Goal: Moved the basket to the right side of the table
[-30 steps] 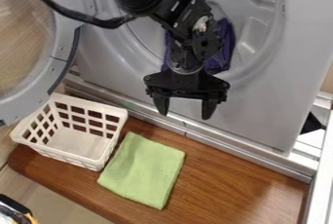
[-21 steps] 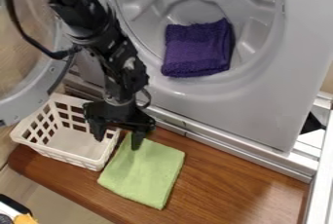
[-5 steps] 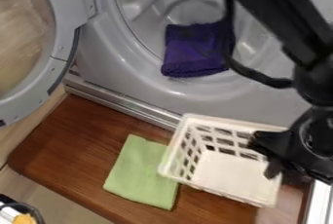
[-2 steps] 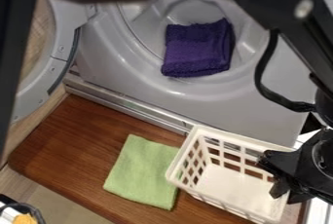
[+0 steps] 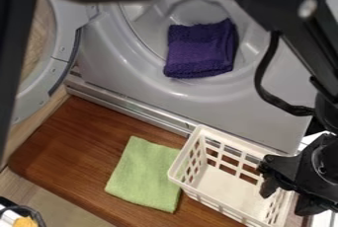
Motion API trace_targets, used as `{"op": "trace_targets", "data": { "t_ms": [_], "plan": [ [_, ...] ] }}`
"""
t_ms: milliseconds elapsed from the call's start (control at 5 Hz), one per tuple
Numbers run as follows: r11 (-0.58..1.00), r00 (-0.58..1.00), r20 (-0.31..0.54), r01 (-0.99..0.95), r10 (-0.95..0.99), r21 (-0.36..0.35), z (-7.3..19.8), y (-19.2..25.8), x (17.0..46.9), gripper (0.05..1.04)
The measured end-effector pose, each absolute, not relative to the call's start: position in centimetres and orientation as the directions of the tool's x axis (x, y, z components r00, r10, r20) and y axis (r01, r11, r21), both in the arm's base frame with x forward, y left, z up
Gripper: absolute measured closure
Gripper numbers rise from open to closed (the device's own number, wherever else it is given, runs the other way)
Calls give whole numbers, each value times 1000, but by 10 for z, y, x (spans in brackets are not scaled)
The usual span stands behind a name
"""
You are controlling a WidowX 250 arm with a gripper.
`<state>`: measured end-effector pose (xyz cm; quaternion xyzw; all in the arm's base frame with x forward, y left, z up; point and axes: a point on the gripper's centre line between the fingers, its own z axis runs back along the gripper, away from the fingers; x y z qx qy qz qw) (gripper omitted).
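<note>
Two fingers of your tool (image 5: pixel 286 202) stand apart, astride the wall of the basket (image 5: pixel 228 186) farthest from the green cloth (image 5: pixel 143 174); it looks open and ungripping, though you can't tell whether it touches the rim. The basket sits right of that cloth, on the right of the desk (image 5: pixel 86 142). Your move looks essentially done; what's left is probably drawing the tool clear. Above the green cloth, slightly right, lies a purple cloth (image 5: pixel 201 51).
</note>
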<state>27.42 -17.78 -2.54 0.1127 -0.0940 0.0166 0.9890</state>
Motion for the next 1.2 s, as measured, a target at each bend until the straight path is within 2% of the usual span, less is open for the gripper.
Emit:
{"op": "trace_targets", "data": {
  "t_ms": [200,600,800,1200],
  "plan": [
    [983,979,203,-44,7,176,-26,-178,277,68],
    [992,968,252,-35,3,121,-16,-183,281,81],
    [997,955,298,-38,15,72,-3,-182,282,83],
    [996,912,404,-87,64,38,51,-172,284,83]
  ]
}}
